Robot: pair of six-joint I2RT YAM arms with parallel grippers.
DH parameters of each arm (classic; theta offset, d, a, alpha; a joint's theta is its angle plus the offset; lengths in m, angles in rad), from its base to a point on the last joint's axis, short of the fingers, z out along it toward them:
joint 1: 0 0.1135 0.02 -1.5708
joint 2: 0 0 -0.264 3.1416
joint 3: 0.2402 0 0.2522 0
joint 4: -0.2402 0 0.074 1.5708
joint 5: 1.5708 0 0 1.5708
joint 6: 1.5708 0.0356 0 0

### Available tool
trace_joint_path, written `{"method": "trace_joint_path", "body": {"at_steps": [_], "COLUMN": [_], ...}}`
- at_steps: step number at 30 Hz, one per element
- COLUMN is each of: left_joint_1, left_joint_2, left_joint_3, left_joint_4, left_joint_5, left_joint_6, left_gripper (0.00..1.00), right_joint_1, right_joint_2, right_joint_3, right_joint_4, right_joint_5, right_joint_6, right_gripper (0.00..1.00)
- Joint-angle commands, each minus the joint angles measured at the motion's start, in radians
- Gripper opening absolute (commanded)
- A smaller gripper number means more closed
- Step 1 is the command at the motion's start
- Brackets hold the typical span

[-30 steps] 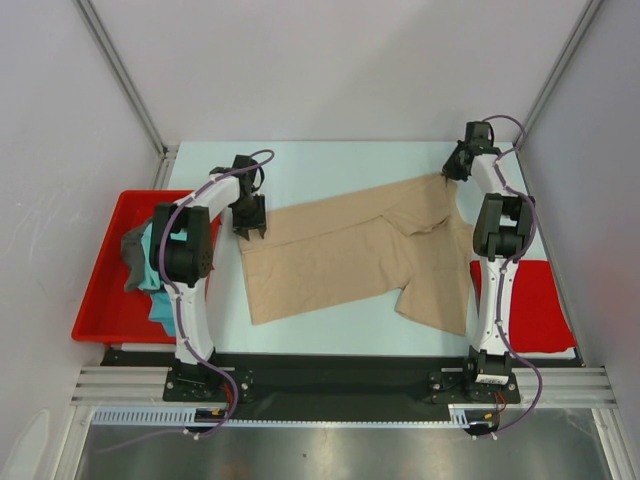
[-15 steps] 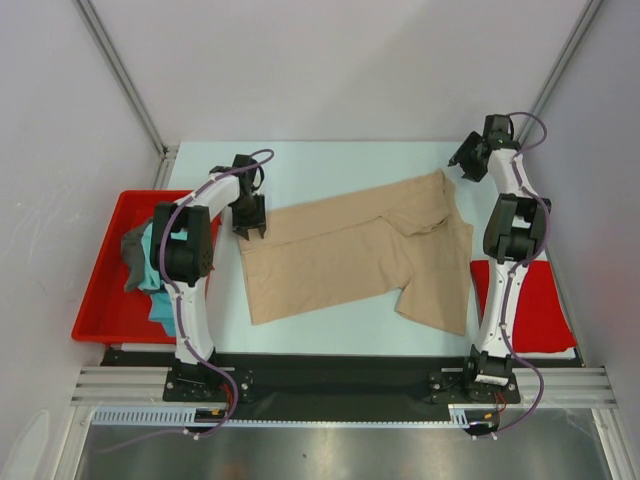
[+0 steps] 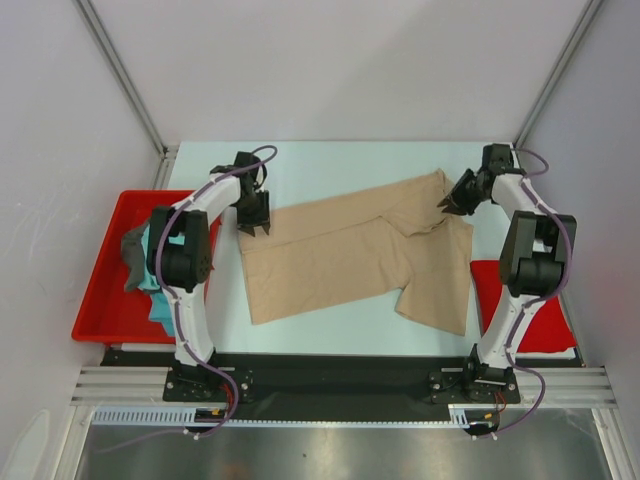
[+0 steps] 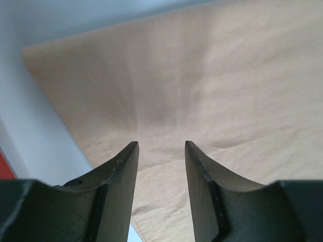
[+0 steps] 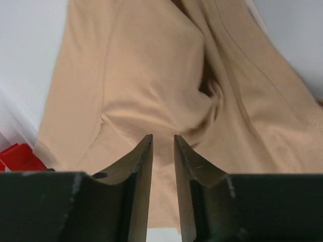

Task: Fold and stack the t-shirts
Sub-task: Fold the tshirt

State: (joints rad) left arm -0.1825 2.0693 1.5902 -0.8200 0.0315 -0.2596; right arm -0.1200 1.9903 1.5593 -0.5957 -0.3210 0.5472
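Cloth of tan t-shirt (image 3: 340, 260) lies soft, creased; left gripper (image 4: 160, 146) spread, right gripper (image 5: 162, 137) narrowly parted.

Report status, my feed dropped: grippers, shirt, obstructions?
Left gripper open, empty, over tan shirt corner. Right gripper barely parted, empty, over its rumpled end. Shirt spread out, unfolded. Nothing lying on it.

The large t-shirt (image 3: 340, 255) lies on the table (image 3: 330, 165), tray (image 3: 105, 312) left, mat (image 3: 550, 310) right.
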Motion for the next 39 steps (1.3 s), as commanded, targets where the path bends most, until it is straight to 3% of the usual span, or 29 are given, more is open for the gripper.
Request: {"method": "trace_joint_path", "body": {"at_steps": [1, 3, 6, 12, 18, 26, 33, 39], "left_joint_1": [-0.028, -0.034, -0.038, -0.046, -0.049, -0.049, -0.049, -0.049], "left_joint_2": [-0.08, -0.092, -0.109, -0.127, -0.135, -0.121, -0.115, -0.1], "left_joint_3": [-0.022, -0.044, -0.067, -0.081, -0.09, -0.062, -0.056, -0.041], "left_joint_4": [0.028, 0.032, 0.036, 0.033, 0.036, 0.027, 0.024, 0.024], "left_joint_5": [0.027, 0.027, 0.021, 0.01, 0.005, -0.002, -0.008, -0.002], "left_joint_6": [0.017, 0.017, 0.017, 0.01, 0.0, -0.012, -0.017, -0.018], "left_gripper": [0.47, 0.47, 0.47, 0.47, 0.47, 0.48, 0.48, 0.48], "right_joint_1": [-0.02, -0.032, -0.044, -0.044, -0.05, -0.052, -0.043, -0.043], "right_joint_2": [-0.102, -0.126, -0.134, -0.097, -0.039, -0.045, -0.008, -0.022], "right_joint_3": [-0.12, -0.2, -0.264, -0.268, -0.245, -0.232, -0.237, -0.246], "right_joint_4": [0.088, 0.14, 0.204, 0.221, 0.223, 0.206, 0.231, 0.223], "right_joint_5": [-0.032, -0.05, -0.079, -0.079, -0.078, -0.064, -0.066, -0.056], "right_joint_6": [0.086, 0.14, 0.19, 0.206, 0.2, 0.175, 0.178, 0.168], "right_gripper": [0.28, 0.29, 0.45, 0.5, 0.44, 0.43, 0.31, 0.29]}}
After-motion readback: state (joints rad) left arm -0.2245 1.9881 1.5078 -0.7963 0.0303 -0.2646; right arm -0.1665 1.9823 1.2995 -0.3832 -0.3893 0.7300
